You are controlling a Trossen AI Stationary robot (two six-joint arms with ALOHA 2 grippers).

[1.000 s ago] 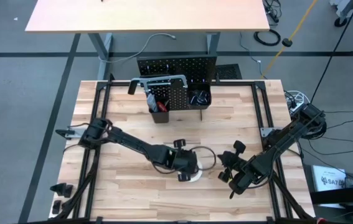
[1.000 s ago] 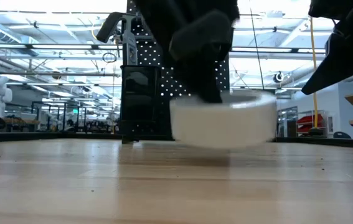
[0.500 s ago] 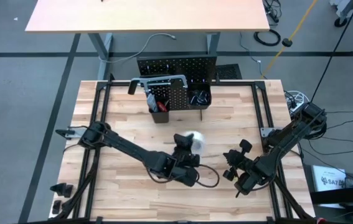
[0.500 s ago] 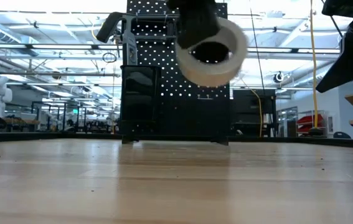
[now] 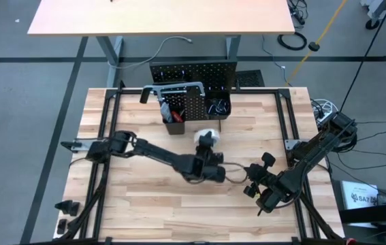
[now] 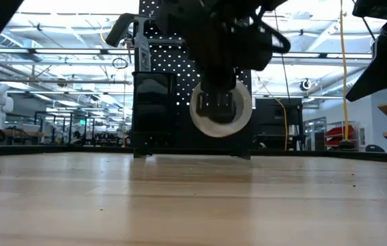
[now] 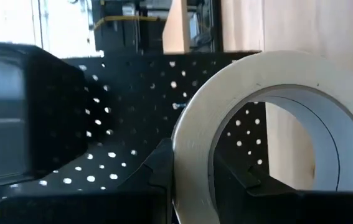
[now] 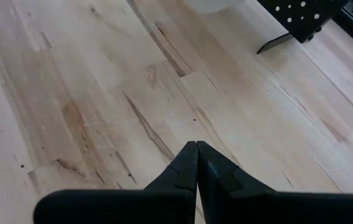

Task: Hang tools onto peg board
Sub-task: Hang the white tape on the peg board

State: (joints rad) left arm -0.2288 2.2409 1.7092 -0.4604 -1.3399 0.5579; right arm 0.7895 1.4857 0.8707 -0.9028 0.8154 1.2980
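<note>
The white tape roll [image 5: 207, 135] hangs in my left gripper [image 5: 206, 144], just in front of the black peg board [image 5: 193, 71] at the table's far side. In the low view the roll [image 6: 222, 109] stands on edge, its hole facing the near side, well above the tabletop. The left wrist view shows the roll [image 7: 257, 118] close before the perforated panel [image 7: 132, 106]. A grey hacksaw [image 5: 172, 88] hangs on the board. My right gripper [image 5: 249, 180] waits shut over the table's right part, holding nothing. My left gripper pinches the roll's ring wall [image 7: 192, 168] with one finger [image 7: 160, 168] outside and one finger [image 7: 238, 177] inside the hole. The fingers reach nearly level from the table's near side. The roll stands on edge, lifted clear of the table.
Two black bins [image 5: 203, 105] on the board's front hold small tools, one with a red handle [image 5: 168, 112]. A cable loop [image 5: 230, 173] lies by the left wrist. Bare wood [image 8: 101, 93] spreads under my right gripper. A second table [image 5: 158, 17] stands beyond.
My left gripper has lifted the tape roll off the table and carried it toward the far edge, up to the peg board. Its wrist has rolled, so the roll, flat on the table before, now stands on edge. My right gripper has kept still.
</note>
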